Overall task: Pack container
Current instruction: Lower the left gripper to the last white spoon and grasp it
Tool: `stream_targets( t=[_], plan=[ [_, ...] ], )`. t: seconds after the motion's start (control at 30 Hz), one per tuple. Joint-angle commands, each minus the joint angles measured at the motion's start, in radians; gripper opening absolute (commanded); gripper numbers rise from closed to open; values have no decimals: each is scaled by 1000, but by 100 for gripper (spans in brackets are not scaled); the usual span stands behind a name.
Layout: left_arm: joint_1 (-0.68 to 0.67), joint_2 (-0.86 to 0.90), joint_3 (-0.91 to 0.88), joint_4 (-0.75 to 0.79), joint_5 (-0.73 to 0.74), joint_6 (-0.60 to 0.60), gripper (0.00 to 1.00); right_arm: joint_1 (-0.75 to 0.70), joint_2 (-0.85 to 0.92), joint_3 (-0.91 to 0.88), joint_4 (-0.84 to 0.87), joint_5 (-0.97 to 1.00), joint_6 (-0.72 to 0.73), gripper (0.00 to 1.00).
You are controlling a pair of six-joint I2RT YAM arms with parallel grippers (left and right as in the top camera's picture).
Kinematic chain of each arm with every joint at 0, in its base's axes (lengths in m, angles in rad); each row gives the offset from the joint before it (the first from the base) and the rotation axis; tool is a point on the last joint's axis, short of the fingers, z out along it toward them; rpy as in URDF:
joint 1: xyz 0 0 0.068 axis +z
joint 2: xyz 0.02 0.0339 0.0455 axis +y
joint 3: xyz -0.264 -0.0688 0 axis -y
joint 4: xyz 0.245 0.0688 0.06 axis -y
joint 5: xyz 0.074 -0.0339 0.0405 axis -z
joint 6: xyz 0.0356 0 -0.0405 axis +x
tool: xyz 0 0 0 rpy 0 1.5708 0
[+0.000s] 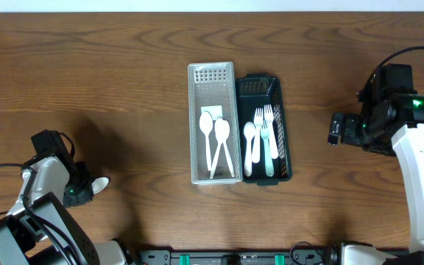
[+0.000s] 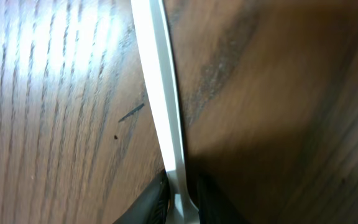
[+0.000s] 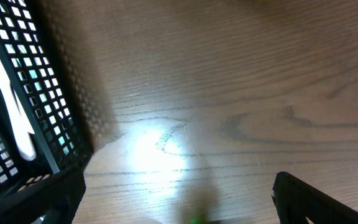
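At the table's lower left corner, seen from overhead, the left gripper [image 1: 85,190] sits low over the wood, with the bowl of a loose white spoon [image 1: 100,183] poking out just to its right. This spoon lies well apart from the two containers in the middle of the table [image 1: 124,81]. There the white basket [image 1: 196,125] holds two white spoons [image 1: 217,136]. The black basket [image 1: 285,125] touches its right side and carries forks [image 1: 265,129] and one more spoon. The right gripper [image 1: 336,129] hangs off to the right of the black basket, clear of it.

In the left wrist view, the white spoon's handle [image 2: 160,93] runs from the top edge down to the left gripper [image 2: 182,200]. The two dark fingers [image 2: 157,202] are closing on either side of the handle, not yet pinching it. The grained table [image 2: 55,124] lies close beneath.

In the right wrist view, the right gripper [image 3: 179,202] is spread wide. One finger [image 3: 48,199] sits at the bottom left and the other at the bottom right, with only lit wood between them. The black basket's mesh wall [image 3: 42,118] fills the left edge, and a white utensil handle [image 3: 5,93] shows through it.
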Motion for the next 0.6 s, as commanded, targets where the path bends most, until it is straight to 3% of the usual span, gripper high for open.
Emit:
stream_targets(
  t=[0.0, 0.17, 0.4, 0.57],
  plan=[
    [9, 26, -34, -2, -11, 163, 14, -9, -3, 1, 7, 5, -16, 99],
    [9, 10, -9, -4, 2, 307, 6, -9, -3, 1, 9, 5, -16, 99],
    [-1, -74, 69, -107, 8, 471, 6, -9, -3, 1, 9, 4, -16, 99],
    [-80, -188, 157, -211, 8, 615, 6, -9, -3, 1, 9, 3, -15, 99]
  ],
)
